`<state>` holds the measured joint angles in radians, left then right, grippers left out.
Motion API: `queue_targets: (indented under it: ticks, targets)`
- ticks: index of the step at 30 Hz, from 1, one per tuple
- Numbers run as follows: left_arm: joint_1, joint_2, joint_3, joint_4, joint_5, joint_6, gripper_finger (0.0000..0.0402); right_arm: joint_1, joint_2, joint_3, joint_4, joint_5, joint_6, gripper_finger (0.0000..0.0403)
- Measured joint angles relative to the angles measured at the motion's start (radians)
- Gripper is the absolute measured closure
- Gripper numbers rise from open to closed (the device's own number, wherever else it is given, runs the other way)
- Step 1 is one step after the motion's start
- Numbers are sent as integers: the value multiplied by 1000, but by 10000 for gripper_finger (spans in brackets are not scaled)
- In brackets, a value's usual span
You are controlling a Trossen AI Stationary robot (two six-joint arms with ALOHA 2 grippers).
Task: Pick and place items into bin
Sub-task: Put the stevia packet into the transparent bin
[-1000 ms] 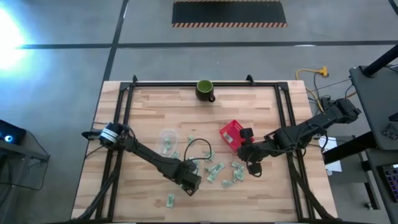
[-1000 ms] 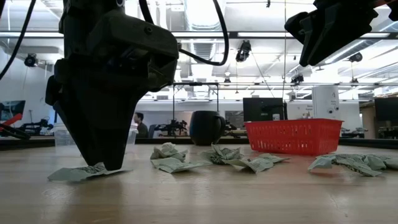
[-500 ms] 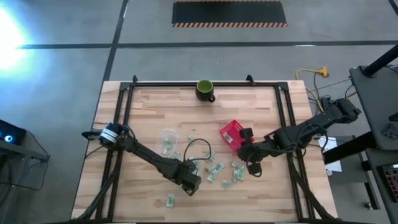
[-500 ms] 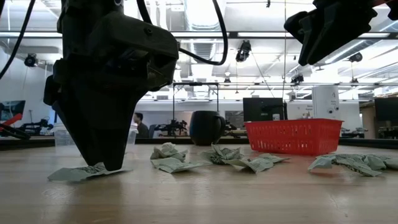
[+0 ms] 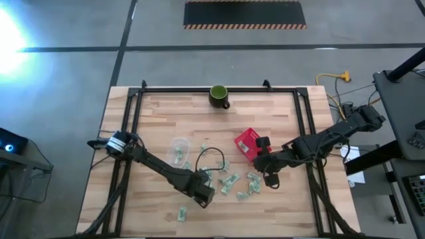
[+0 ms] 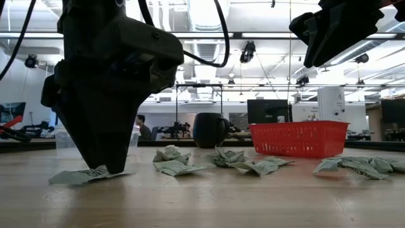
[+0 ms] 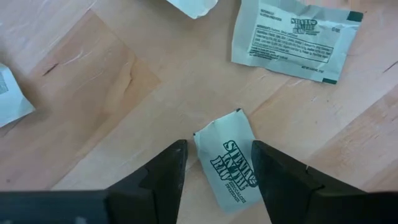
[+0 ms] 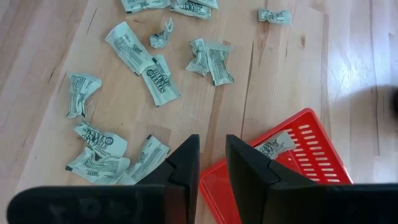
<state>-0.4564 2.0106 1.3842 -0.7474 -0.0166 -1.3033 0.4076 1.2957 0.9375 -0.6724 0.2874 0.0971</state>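
The left gripper [image 7: 216, 163] is down on the butcher-block table [image 5: 159, 119], its two dark fingers [image 7: 165, 168] parted and straddling one flat, crinkled stevia packet [image 7: 227, 167] lying on the wood (pale paper, green print); the fingers stand just beside the packet's edges, and whether they press it cannot be told; the packet's near end shows inside the left wrist view. In the low view most of that packet shows at the gripper's fingertips. A clear plastic cup [image 5: 178, 149] stands nearby; a dark green mug [image 5: 218, 95] sits at the far edge. More packets [image 5: 234, 184] lie scattered between the arms. The red mesh basket [image 5: 247, 143] holds one packet [image 8: 274, 144]; the right gripper [image 8: 212, 163] hangs above the basket's rim, its fingers narrowly apart, holding nothing.
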Motion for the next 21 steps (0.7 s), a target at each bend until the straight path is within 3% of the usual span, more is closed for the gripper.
queue_targets:
  ticks: [12,21]
  targets:
    - [-1,0,0,-19,-2,0,329,0,0,0,2,0,-4,335]
    - [0,3,24,-54,-2,12,352,0,0,-1,2,0,-4,335]
